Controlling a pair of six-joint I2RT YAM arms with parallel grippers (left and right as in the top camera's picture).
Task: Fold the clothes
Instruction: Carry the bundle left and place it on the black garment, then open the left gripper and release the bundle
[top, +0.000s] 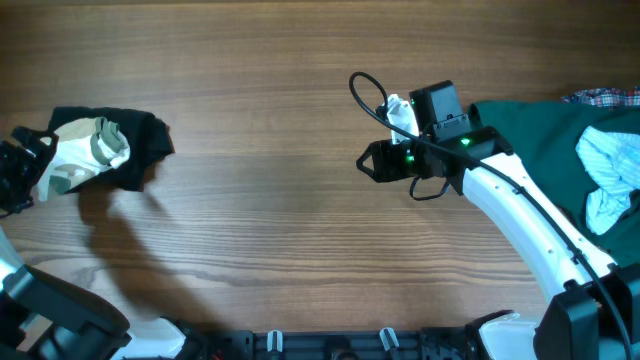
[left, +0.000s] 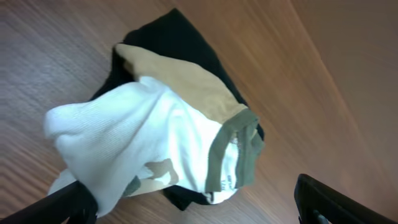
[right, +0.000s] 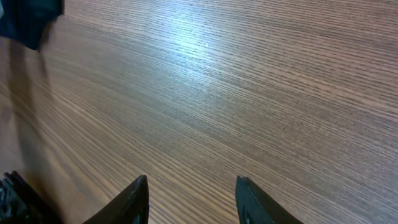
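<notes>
Far left, your left gripper (top: 20, 170) stood spread wide at the cream-white garment (top: 85, 148), bunched atop a black garment (top: 148, 138); you'd have done best pinching one hem, not the bunch. Your right gripper (top: 372, 160) hung spread, empty, over the table (right: 261, 74).

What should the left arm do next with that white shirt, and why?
Probably close the left claw on the near edge of the white shirt. The claw stands open over it, and the shirt lies crumpled on the black garment, so it needs lifting clear before folding.
</notes>
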